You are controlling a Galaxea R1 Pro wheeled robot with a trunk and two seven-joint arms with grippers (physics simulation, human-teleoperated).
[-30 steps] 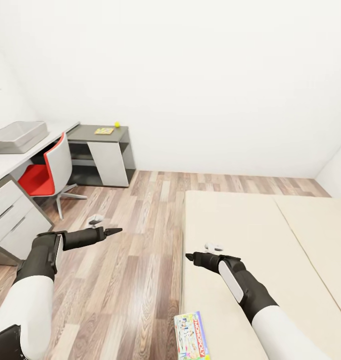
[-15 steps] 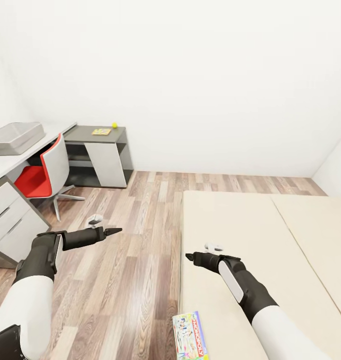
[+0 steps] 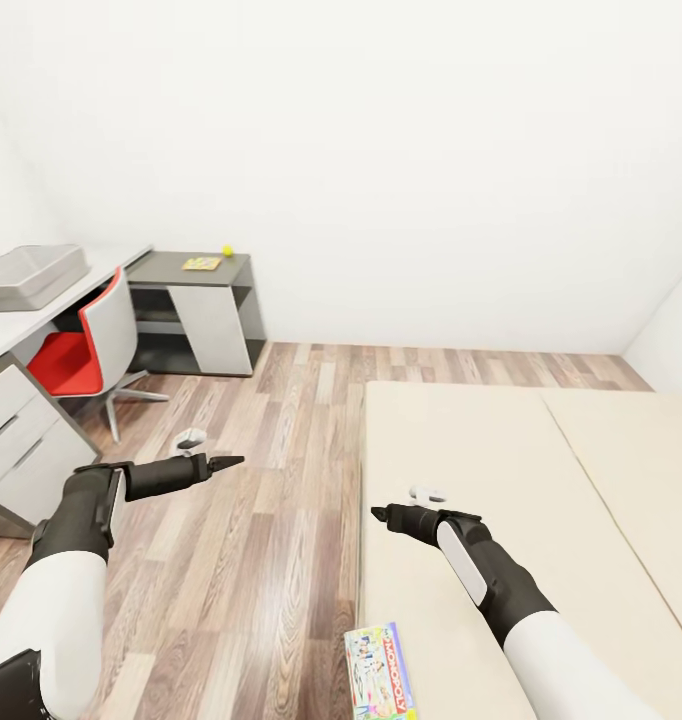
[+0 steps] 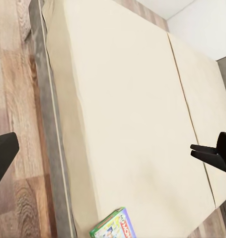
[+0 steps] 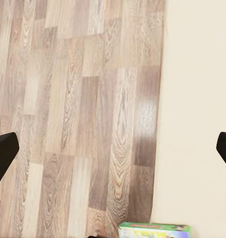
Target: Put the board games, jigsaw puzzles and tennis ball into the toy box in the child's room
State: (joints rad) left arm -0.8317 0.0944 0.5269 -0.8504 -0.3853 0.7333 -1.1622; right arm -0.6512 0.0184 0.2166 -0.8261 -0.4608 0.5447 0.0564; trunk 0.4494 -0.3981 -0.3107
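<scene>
Both hands, left [image 3: 231,462] and right [image 3: 379,514], are open and empty, held clear above the Monopoly box [image 3: 381,671] at the bed [image 3: 461,440] edge, lower centre.

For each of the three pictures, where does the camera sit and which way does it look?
Head view: from the robot's head, looking forward and down at the bed, floor, desk; both arms show.
Left wrist view: near the left gripper, looking over the bed; fingertips show at the edges.
Right wrist view: near the right gripper, looking at floor and bed edge.
All three share the Monopoly box.
</scene>
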